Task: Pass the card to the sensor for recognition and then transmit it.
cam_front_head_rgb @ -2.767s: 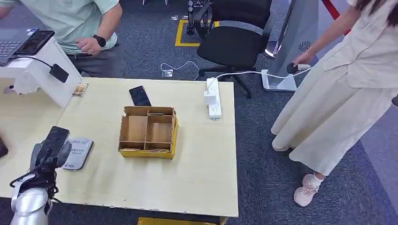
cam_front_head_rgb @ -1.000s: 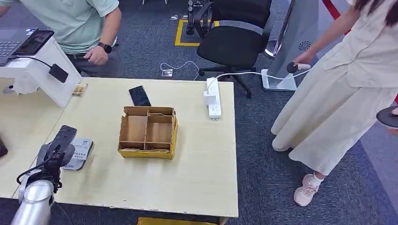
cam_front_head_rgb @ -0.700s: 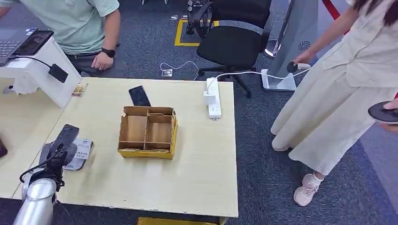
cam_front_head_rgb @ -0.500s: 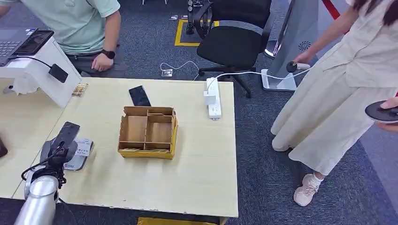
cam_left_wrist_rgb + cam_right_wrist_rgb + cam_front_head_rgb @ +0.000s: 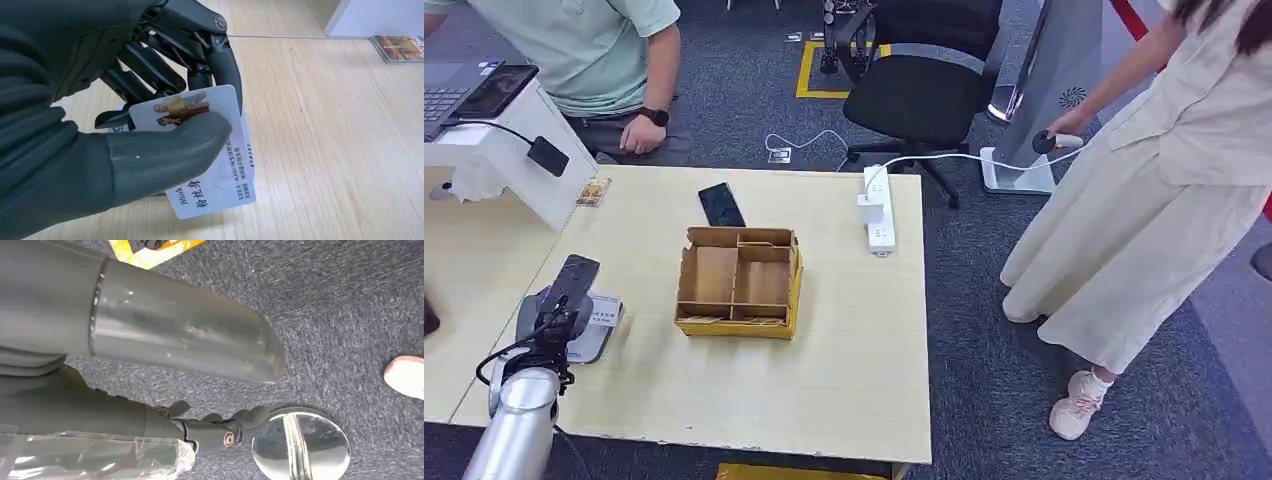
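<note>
Since 2.8 s ago the left hand (image 5: 559, 305) has shifted down and toward the box (image 5: 739, 281), arm further in over the table edge; the seated person's hand has dropped from chest height to rest on the lap.

Left hand now: holding the card (image 5: 210, 150), thumb (image 5: 170, 150) pressed across its face, dark fingers (image 5: 220, 65) curled behind it. Card is white, small picture at one end, printed text at the other. It sits tilted just above the table (image 5: 844, 360), over the grey card reader (image 5: 594, 325) at the table's left part; can't tell if card and reader touch.

Right hand (image 5: 210, 427): hangs by the robot's side over blue-grey carpet, fingers loosely curled, nothing in it, just beside a round shiny metal base (image 5: 300, 445).

Rest of table: cardboard box with compartments in the middle, black phone (image 5: 721, 204) beyond it, white power strip (image 5: 879, 210) near the right edge, small card stack (image 5: 594, 191) by the white stand (image 5: 504, 150) holding a laptop. Second person in pale clothes stands right of the table.
</note>
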Controlling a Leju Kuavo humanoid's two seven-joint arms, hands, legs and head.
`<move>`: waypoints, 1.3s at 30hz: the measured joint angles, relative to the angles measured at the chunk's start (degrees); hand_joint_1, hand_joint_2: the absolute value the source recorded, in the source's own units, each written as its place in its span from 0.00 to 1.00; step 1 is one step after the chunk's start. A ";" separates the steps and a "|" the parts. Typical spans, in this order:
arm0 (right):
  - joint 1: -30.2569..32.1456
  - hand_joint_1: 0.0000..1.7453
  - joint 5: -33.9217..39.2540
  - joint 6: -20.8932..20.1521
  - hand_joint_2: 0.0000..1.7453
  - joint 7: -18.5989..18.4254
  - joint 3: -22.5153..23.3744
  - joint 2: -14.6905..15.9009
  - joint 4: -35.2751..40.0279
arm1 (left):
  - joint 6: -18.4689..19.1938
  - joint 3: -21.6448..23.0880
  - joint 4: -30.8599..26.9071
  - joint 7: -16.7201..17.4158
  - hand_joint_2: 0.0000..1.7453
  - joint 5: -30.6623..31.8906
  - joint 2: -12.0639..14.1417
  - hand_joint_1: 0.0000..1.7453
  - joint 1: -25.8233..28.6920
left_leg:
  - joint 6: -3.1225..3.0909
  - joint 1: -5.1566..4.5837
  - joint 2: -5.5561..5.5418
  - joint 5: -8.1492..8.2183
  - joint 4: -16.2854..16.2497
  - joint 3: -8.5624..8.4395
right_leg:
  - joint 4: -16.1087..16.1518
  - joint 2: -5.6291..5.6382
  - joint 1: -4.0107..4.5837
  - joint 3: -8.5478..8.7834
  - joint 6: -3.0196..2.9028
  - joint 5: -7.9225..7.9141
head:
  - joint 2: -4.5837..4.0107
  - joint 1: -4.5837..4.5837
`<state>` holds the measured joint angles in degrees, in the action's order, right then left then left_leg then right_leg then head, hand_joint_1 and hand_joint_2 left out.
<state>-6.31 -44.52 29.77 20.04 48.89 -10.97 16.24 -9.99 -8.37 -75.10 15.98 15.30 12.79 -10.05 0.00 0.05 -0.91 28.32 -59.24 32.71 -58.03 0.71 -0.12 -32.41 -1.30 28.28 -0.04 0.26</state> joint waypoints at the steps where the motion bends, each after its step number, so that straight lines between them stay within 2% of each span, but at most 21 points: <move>1: 0.00 0.00 0.15 0.00 0.00 0.04 0.00 0.00 0.00 | -0.26 0.00 0.09 0.00 1.00 -0.11 0.00 1.00 -0.01 | 0.00 0.00 0.00 0.00 0.00 0.00 | 0.00 -0.01 0.00 0.00 0.00 0.00 | -0.02 0.00; 5: 0.01 0.00 0.33 0.00 0.00 0.39 0.04 0.04 -0.02 | -0.77 0.00 0.26 0.11 1.00 -0.37 0.13 1.00 0.00 | 0.00 0.00 0.00 0.00 0.00 0.01 | 0.00 -0.01 0.00 0.01 0.00 0.00 | -0.02 0.00; 9: 0.13 0.00 0.98 0.04 0.00 0.55 0.09 0.09 -0.02 | -2.29 -0.31 -0.02 0.79 1.00 -1.07 1.31 1.00 1.13 | 0.00 0.00 0.01 0.00 0.01 0.01 | -0.01 0.02 0.00 0.01 0.00 0.00 | 0.00 -0.02; 20: 0.28 0.00 2.03 0.20 0.00 0.79 0.09 0.17 -0.02 | -4.76 -4.70 -2.78 2.56 1.00 -2.58 1.95 1.00 5.86 | 0.00 0.00 -0.01 0.00 0.01 0.01 | -0.01 -0.01 0.00 0.02 0.00 0.01 | -0.02 -0.02; 28: 0.29 0.00 2.38 0.24 0.00 0.79 0.11 0.20 -0.04 | -3.48 -5.31 -3.15 4.37 1.00 -0.68 1.95 1.00 7.94 | 0.00 0.00 -0.02 0.00 0.01 0.01 | -0.01 -0.04 0.00 0.02 0.00 0.01 | 0.00 -0.02; 39: 0.20 0.00 3.19 0.24 0.00 0.87 0.11 0.20 -0.02 | -1.05 -4.37 -2.25 4.70 1.00 1.53 1.33 1.00 6.59 | 0.00 0.00 -0.03 0.00 0.00 -0.02 | -0.01 -0.05 0.00 0.04 0.00 0.00 | 0.00 -0.04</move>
<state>-6.11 -41.33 30.01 20.92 49.00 -10.78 16.22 -11.04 -12.74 -77.35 20.68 16.83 14.12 -3.47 0.00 0.05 -0.94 28.31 -59.23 32.69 -58.03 0.66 -0.13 -32.37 -1.29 28.28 -0.04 0.22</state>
